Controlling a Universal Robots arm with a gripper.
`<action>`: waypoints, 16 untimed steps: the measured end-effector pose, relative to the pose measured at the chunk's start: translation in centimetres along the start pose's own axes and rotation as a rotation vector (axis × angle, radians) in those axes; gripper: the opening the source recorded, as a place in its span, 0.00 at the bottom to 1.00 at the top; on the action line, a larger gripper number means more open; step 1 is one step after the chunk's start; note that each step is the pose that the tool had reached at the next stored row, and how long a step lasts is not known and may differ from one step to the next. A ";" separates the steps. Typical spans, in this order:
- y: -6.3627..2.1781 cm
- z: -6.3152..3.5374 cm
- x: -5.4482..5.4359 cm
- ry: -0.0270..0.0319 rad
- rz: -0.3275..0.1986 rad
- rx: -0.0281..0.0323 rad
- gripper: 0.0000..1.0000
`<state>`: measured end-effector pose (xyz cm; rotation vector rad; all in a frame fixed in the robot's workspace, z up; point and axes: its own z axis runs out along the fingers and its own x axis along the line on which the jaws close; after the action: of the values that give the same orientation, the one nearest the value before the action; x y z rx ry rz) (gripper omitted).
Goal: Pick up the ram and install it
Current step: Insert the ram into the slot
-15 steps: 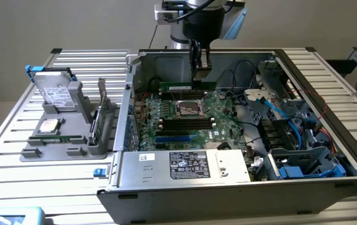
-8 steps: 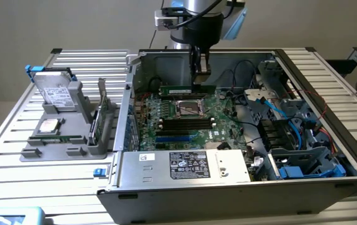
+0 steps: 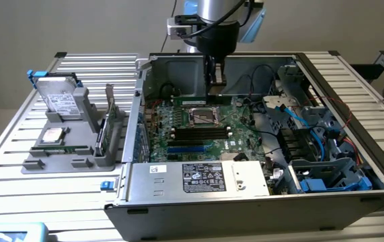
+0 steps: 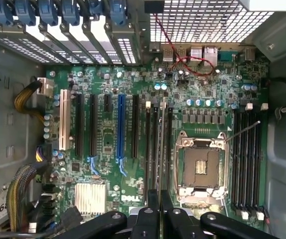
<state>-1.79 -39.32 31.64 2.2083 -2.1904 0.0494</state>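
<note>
The open dark grey metal computer case [image 3: 245, 212] lies on a table of silver aluminium slats [image 3: 16, 196]. Inside it, the large green motherboard [image 3: 178, 118] covers the floor. The square silver processor socket [image 3: 204, 117] sits near the board's middle, and the long black memory slots [image 3: 202, 133] lie at 6 o'clock from it. At 6 o'clock in the case there is a silver metal box with a white label [image 3: 205, 177]. At 3 o'clock, blue cables [image 3: 298, 118] run over a drive cage.

The black gripper [image 3: 213, 91] hangs inside the case at 12 o'clock, above the board. Its fingers are pressed together on the ram [image 3: 190, 94], a thin green stick that it holds level and clear of the slots. In the wrist view the gripper [image 4: 160, 199] pinches the ram [image 4: 162, 144] edge-on, over a group of black slots beside the socket [image 4: 201, 167].

At 9 o'clock from the case stands a grey plastic holder [image 3: 37, 165]. It carries a silver hard drive standing upright [image 3: 57, 98], a small silver processor lying flat [image 3: 52, 135] and a green expansion card on its edge [image 3: 111, 121]. A thin green strip [image 3: 64, 148] lies in its front groove, and I cannot tell what it is.
</note>
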 end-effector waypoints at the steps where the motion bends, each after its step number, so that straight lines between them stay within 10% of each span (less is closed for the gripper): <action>1: -0.02 0.15 0.0 0.0000 0.000 0.0000 0.13; 16: -0.21 1.33 -0.1 0.0001 0.000 0.0001 0.13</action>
<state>-1.58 -39.31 30.31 2.2082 -2.1905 0.0495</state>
